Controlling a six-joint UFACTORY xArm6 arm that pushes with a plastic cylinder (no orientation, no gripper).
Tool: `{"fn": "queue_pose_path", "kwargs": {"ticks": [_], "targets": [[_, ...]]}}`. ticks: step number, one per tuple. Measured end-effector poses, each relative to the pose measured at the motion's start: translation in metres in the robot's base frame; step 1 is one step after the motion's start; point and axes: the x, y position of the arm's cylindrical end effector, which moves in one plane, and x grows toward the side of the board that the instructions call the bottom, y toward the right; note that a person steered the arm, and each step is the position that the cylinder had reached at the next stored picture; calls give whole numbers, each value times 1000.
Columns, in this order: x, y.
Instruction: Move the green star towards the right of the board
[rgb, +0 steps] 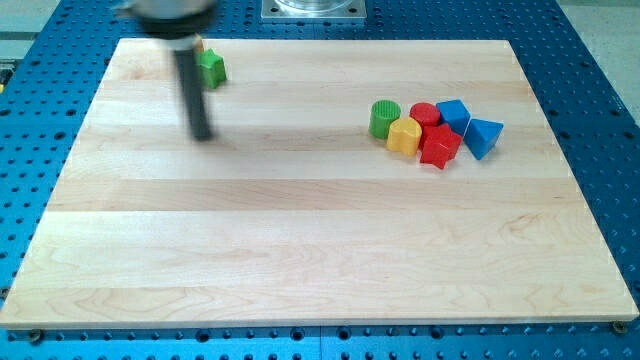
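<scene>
Tip (203, 137) sitting below-left of green star (211, 68), upper left; no claw visible; should be approaching star's left face.

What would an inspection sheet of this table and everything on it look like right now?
Surface: pale wooden board lying on a blue perforated table.
Job's things: green star near the board's top-left corner, partly hidden behind the rod.
Clutter: a tight cluster at the view's right: green cylinder, yellow block, red cylinder, red star, blue cube, blue triangular block.
Grippers: none; my tip rests below the green star, apart from it.
Cables: nothing seen.
Surroundings: metal base plate at the view's top.
</scene>
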Motion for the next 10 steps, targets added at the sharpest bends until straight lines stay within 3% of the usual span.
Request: {"fn": "queue_pose_path", "kwargs": {"ticks": [1,2,4,5,7,9,10], "targets": [[-22,-82],[-52,-90],[-105,-18],[-105,74],[-103,-48],[-126,82],[-136,186]]}}
